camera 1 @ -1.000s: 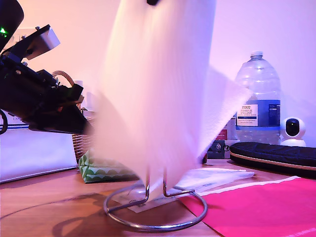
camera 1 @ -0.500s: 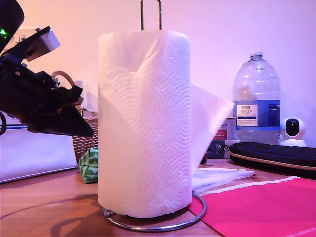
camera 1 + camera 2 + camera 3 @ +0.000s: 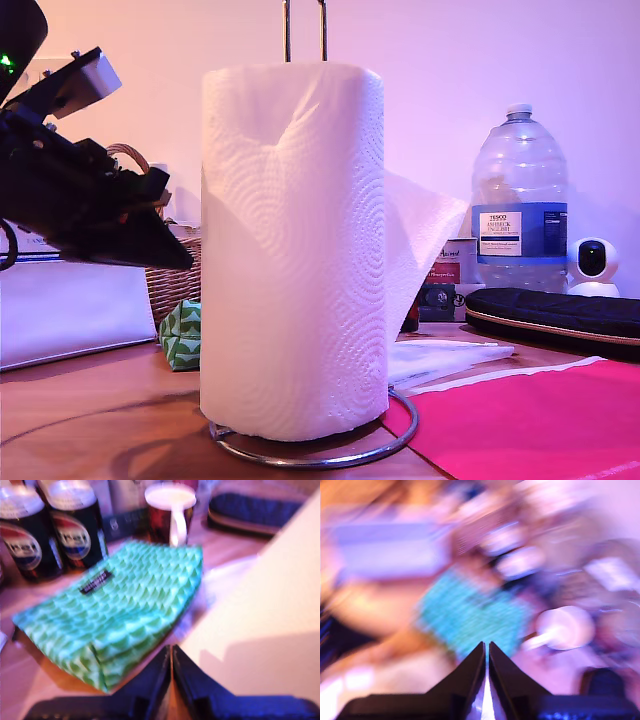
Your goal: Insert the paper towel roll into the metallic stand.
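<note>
The white embossed paper towel roll (image 3: pixel 292 250) stands upright, threaded over the metallic stand (image 3: pixel 303 30), its loose sheet flaring toward 3 o'clock; chrome rods protrude at 12 o'clock, ring base beneath.

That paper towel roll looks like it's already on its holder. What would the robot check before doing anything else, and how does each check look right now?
1. Paper towel roll over the metallic stand, rods poking out on top: ok.
2. Roll upright, bottom down at the ring base: ok.
3. My first gripper shut and holding nothing: ok.
4. My second gripper shut and holding nothing: ok, though that view is blurred.
5. Arm at the exterior view's left apart from the roll: ok.
6. Loose sheet free of the water bottle: cannot tell.
</note>
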Controlling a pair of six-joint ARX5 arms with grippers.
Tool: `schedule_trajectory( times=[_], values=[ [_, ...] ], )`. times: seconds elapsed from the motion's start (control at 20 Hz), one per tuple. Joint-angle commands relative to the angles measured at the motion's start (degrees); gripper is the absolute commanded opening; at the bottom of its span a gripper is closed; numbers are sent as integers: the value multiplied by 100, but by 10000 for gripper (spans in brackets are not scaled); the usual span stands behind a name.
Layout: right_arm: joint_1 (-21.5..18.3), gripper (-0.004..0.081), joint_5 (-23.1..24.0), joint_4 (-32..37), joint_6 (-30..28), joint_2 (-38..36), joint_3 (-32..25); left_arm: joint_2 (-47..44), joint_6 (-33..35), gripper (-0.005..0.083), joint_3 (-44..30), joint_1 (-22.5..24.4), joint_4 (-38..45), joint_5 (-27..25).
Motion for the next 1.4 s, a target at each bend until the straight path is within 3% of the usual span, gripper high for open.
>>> schedule_trajectory(
  times=[0.0, 0.25, 0.45, 1.0, 1.35],
  values=[
    [-256, -12, -20, 417, 188, -61, -42, 0, 22, -24, -79, 109, 48, 111],
    [-1167, -12, -44, 1154, 251, -61, -822, 0, 22, -24, -79, 354, 363, 564],
    [-1700, -12, -533, 1860, 219, -66, -1821, 0, 20, -24, -79, 442, 514, 675],
    [-2218, -12, -822, 3818, 221, -223, -3873, 0, -20, -24, -79, 1012, 494, 1075],
    [-2594, -12, -966, 4719, 308, -1209, -5372, 0, -20, -24, -79, 1309, 450, 1438]
  ],
)
